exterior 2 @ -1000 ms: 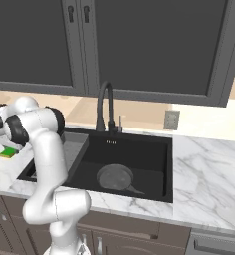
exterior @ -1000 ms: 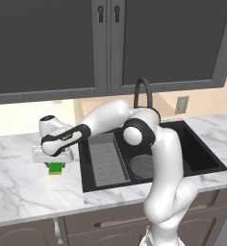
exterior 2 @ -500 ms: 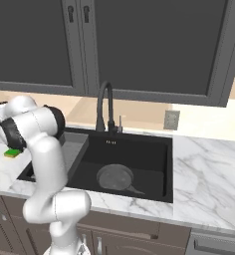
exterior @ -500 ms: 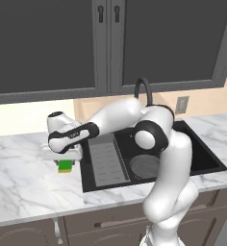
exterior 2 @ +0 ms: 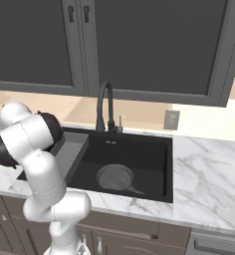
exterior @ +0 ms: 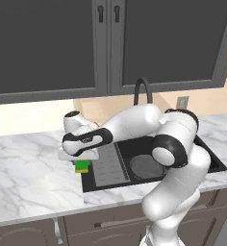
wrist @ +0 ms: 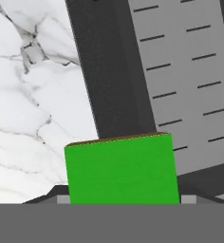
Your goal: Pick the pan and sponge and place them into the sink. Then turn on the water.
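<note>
The jaws clamp the blocky green sponge [wrist: 119, 168] above the sink's [exterior: 89, 180] black rim, beside the ribbed grey tray [wrist: 190, 80].

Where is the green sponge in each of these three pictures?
Left base view: the sponge sits left of centre, under the gripper, at the left rim of the sink.
Right base view: I cannot pick it out.
Hand view: it fills the lower middle.
Shared landmark: the ribbed tray in the sink.

A kitchen: marble counter [exterior: 24, 168], black sink [exterior 2: 139, 149] with gooseneck faucet [exterior 2: 103, 107], dark wall cabinets [exterior: 110, 43]
</note>
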